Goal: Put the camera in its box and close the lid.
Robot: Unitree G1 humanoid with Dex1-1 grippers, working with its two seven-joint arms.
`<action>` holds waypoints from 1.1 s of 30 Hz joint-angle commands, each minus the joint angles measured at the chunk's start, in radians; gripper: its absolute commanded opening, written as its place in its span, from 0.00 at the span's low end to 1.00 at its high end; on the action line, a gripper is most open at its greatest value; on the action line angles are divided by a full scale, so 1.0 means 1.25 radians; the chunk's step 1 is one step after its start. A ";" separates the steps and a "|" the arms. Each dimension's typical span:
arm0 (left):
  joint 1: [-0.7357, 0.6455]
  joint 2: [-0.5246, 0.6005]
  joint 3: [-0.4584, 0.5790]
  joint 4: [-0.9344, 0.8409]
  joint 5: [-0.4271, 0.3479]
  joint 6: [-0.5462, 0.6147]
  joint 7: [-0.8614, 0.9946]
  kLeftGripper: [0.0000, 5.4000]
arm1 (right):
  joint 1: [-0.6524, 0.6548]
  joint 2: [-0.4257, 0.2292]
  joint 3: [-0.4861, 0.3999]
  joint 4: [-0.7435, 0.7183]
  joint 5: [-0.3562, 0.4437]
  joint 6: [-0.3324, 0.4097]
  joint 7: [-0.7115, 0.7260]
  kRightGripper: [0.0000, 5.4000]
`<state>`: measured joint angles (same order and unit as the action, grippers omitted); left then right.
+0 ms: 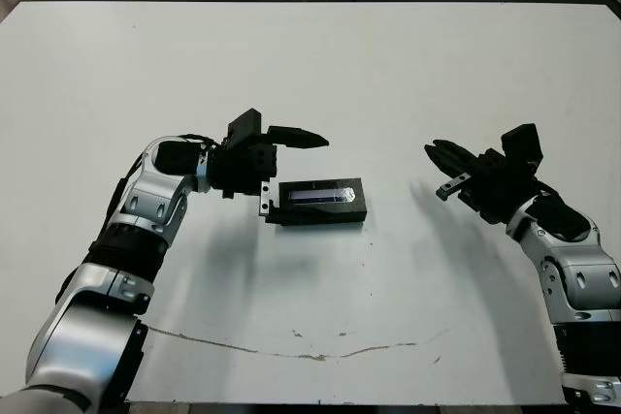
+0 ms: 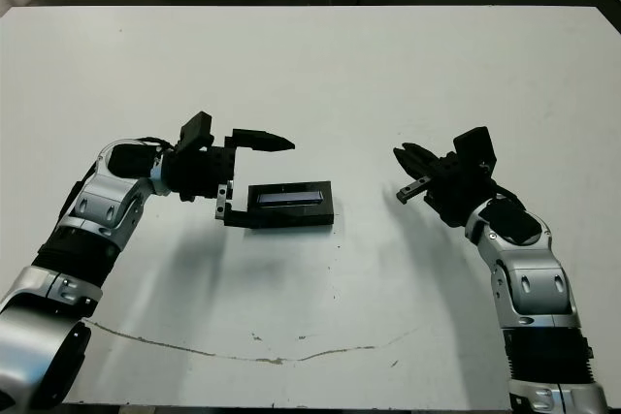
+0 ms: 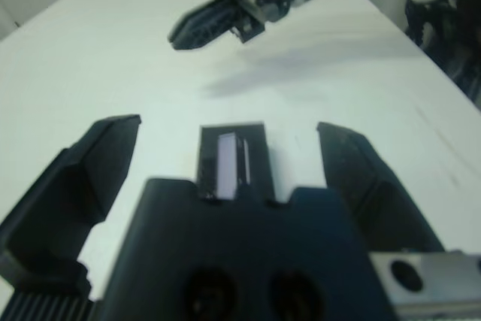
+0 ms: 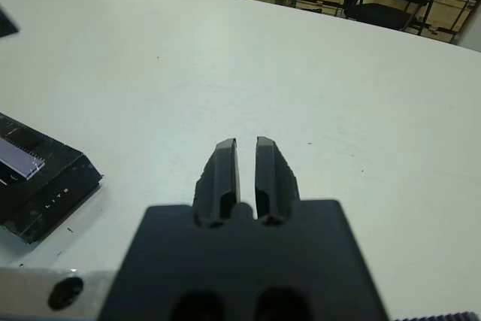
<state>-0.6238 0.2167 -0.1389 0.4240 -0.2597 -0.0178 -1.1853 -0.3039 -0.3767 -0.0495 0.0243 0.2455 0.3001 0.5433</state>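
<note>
Head views: lid (image 1: 320, 195) sits on the box (image 1: 322, 214), mid-table, a bit nearer the front edge. Left gripper (image 1: 281, 170) just beside box's left end, fingers spread, not touching. Right gripper (image 1: 439, 170) well apart.
L wrist: box betw. wide fingers (image 3: 90, 163).
R wrist: fingers (image 4: 224, 171) pressed nearly together, empty.
</note>
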 commanded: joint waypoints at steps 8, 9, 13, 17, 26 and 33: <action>0.182 -0.058 -0.052 -0.249 0.196 -0.036 0.416 0.66 | 0.018 -0.001 0.004 -0.011 -0.005 0.027 -0.013 0.00; 0.186 -0.055 -0.063 -0.259 0.213 -0.037 0.429 0.62 | 0.018 0.000 0.004 -0.010 -0.006 0.026 -0.014 0.00; 0.203 -0.067 -0.101 -0.287 0.255 0.006 0.477 0.44 | 0.016 0.005 0.001 0.014 0.000 0.001 -0.003 0.00; 0.205 -0.083 -0.133 -0.279 0.274 0.056 0.511 0.26 | 0.020 0.000 0.006 -0.002 -0.011 0.008 -0.013 0.00; 0.193 -0.145 -0.170 -0.270 0.306 0.226 0.611 0.00 | 0.018 0.000 0.007 -0.011 -0.010 0.018 -0.015 0.00; 0.168 -0.161 -0.160 -0.218 0.297 0.351 0.635 0.00 | 0.016 -0.008 0.003 -0.007 -0.005 0.020 -0.004 0.00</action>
<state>-0.4380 0.0015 -0.3410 0.0969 0.1042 0.3645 -0.3988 -0.3016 -0.3773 -0.0447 0.0044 0.2392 0.3062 0.5316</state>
